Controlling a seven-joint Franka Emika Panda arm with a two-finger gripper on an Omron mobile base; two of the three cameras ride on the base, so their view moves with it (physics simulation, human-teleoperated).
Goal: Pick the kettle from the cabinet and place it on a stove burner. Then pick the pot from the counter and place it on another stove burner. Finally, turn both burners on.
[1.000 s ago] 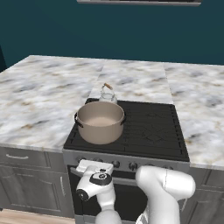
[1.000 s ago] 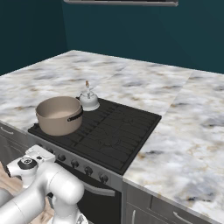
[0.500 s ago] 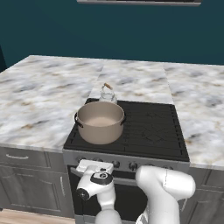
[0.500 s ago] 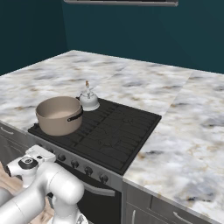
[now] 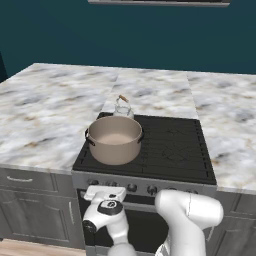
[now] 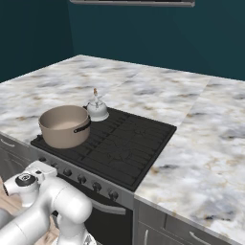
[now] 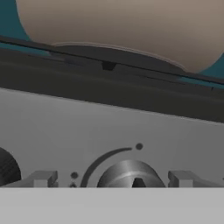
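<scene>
The tan pot point(image 5: 115, 140) point(image 6: 64, 125) sits on the front left burner of the black cooktop point(image 5: 170, 145) point(image 6: 124, 143). On the burner behind it stands the small silvery kettle point(image 5: 122, 107) point(image 6: 97, 110). My gripper point(image 5: 100, 193) point(image 6: 40, 170) hangs low in front of the stove's grey panel, pointing at it. In the hand view the gripper point(image 7: 112, 179) is open, its fingertips point(image 7: 41, 178) standing either side of a dark round knob point(image 7: 130, 174), not touching it. The pot's side point(image 7: 131, 26) looms above the panel. The cabinet is out of view.
A row of dark knobs point(image 5: 131, 187) point(image 6: 97, 186) runs along the stove front, and another knob point(image 7: 4, 168) shows at the left. Marble counter point(image 5: 45, 120) point(image 6: 201, 143) flanks the stove on both sides. Grey drawers point(image 5: 25, 180) sit under the counter.
</scene>
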